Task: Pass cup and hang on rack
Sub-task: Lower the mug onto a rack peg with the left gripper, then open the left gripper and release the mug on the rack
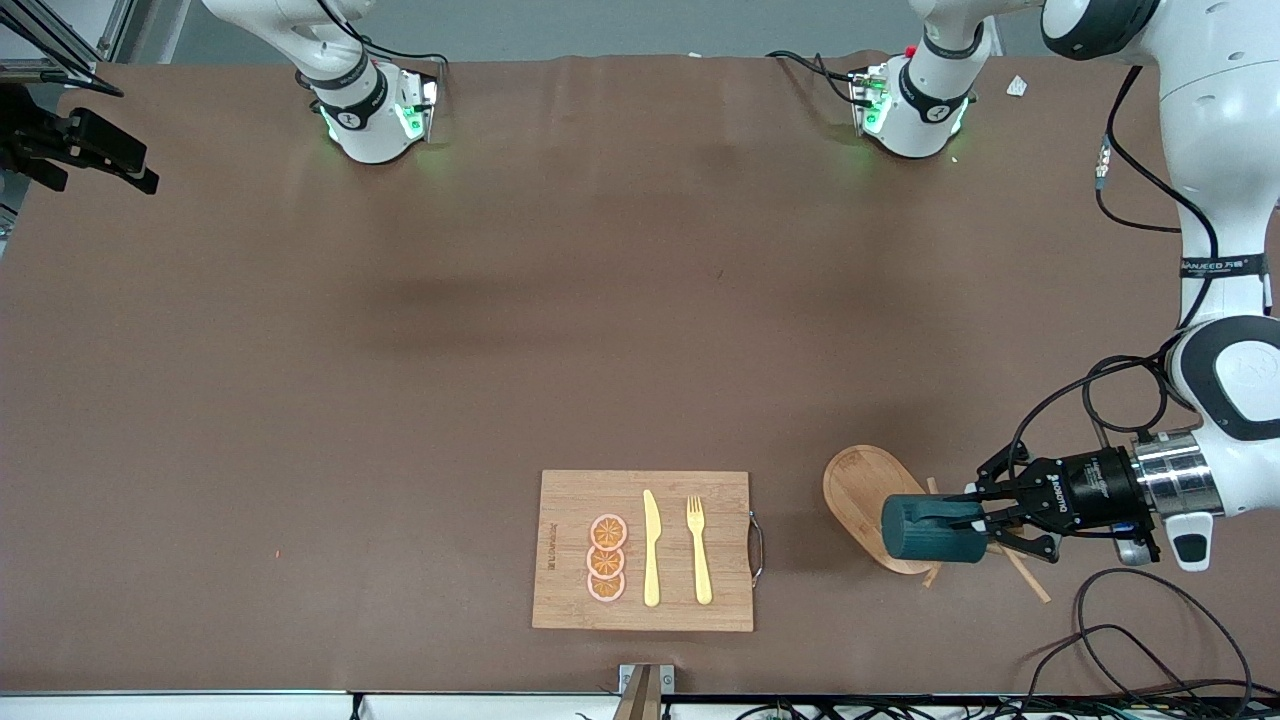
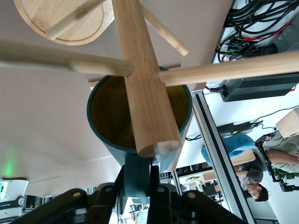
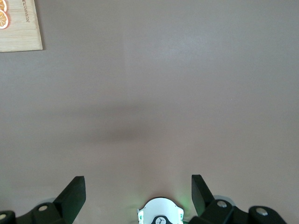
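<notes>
The cup is gripped by its handle in the closed left hand over the rack — the right hand is held wide open, empty, above the surface.

I see a dark teal cup with an ochre-yellow inside, against a pale wooden rack. The table is plain brown. On the light bamboo board lie orange slices with pink rims, a yellow knife and a yellow fork.
</notes>
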